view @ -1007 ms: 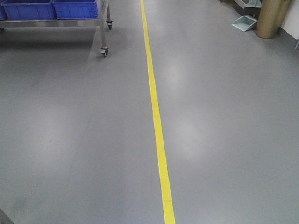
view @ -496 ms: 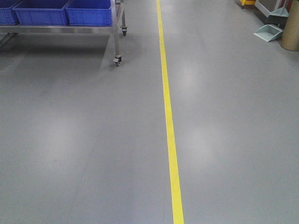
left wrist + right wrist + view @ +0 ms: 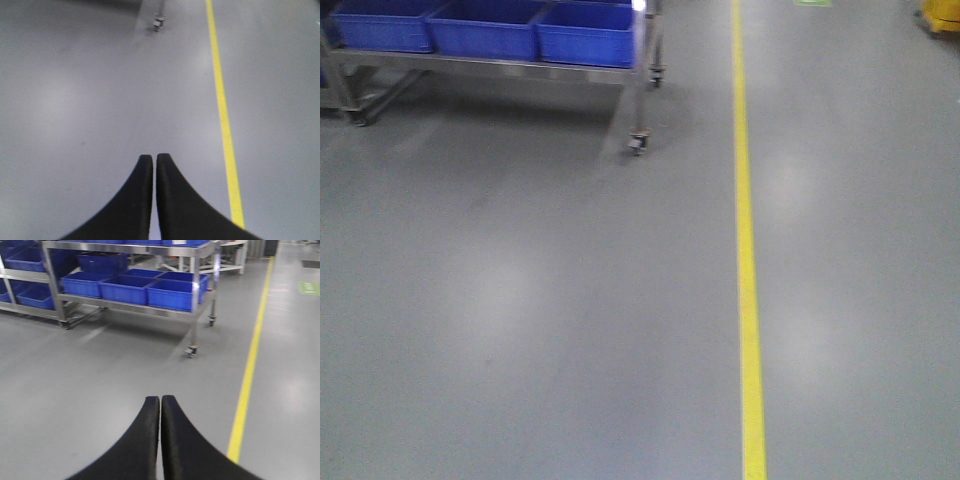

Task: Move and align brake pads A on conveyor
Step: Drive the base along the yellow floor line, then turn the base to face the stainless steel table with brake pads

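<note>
Left wrist view: left gripper pressed together above grey floor, yellow line at right. Right wrist view: right gripper likewise pressed together; blue bins on wheeled steel rack, far left.

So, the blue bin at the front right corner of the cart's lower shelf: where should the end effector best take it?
Probably by the rim of its front wall, coming from the aisle side. The blue bin is open on top with a rim all round, but the upper shelf of the cart sits over it, so a straight approach from above looks blocked.
</note>
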Motion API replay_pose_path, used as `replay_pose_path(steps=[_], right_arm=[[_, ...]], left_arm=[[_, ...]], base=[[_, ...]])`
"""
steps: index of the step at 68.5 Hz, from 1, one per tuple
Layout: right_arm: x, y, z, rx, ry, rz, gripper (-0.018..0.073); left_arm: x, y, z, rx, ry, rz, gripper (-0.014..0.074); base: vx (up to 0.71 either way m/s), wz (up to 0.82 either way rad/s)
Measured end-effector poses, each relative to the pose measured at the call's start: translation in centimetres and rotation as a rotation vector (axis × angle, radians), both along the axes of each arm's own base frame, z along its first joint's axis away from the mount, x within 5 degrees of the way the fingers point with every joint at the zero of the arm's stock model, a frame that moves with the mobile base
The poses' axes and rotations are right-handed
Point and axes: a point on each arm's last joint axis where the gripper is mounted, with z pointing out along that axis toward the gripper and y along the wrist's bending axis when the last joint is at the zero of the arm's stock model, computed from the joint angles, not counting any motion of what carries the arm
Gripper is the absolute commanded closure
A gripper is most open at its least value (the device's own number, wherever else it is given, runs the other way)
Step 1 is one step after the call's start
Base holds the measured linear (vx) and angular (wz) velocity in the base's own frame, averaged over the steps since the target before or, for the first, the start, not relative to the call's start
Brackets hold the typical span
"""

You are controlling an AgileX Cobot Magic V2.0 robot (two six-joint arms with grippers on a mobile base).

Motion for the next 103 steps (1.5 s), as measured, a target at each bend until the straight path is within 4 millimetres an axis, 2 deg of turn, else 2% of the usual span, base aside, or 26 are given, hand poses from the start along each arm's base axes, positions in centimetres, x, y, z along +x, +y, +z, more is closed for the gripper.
replay_pose_path(steps=[103], right_arm=[[0.00, 0.00, 0.00, 0.000, 0.000, 0.000, 0.0569]], left_arm=[[0.00, 0.00, 0.00, 0.000, 0.000, 0.000, 0.0603]], base=[[0.14, 0.78]])
